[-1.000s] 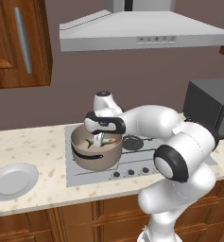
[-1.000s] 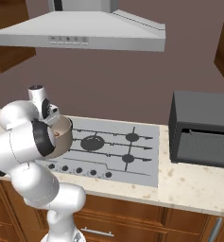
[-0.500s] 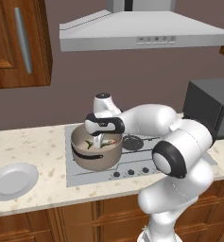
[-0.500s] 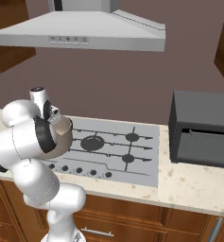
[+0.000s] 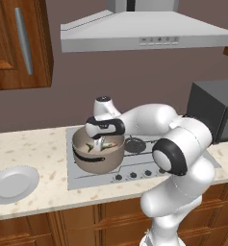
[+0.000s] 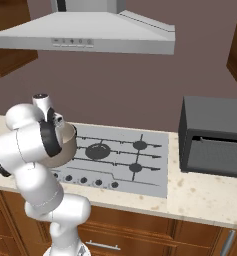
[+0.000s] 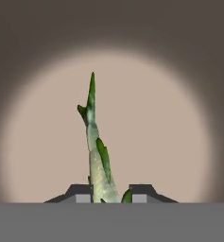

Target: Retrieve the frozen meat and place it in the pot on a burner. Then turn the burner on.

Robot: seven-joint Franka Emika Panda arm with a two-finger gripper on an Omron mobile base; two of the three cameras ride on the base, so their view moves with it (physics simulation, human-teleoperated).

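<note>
The pot [image 5: 89, 162], brownish-grey with a pale inside, stands on the front left burner of the stove [image 5: 139, 162]. My gripper [image 5: 99, 144] reaches down into it from above. In the hand view the frozen meat [image 7: 98, 156], a slender silvery-green fish, runs up from between my two finger tips, and my gripper [image 7: 111, 193] is shut on its middle. Behind the fish lies the pale bottom of the pot [image 7: 160, 132]. From the right base view the arm hides most of the pot [image 6: 67, 146].
A round grey-white plate [image 5: 12, 183] lies on the counter left of the stove. Burner knobs [image 5: 133, 174] line the stove's front edge. A dark microwave [image 6: 213, 136] stands at the right, a range hood [image 5: 144, 32] hangs above, and a wooden cabinet [image 5: 17, 43] is at upper left.
The arm's elbow has shifted a little in both base views. The hand stays over the pot with the fish still in its grip.
</note>
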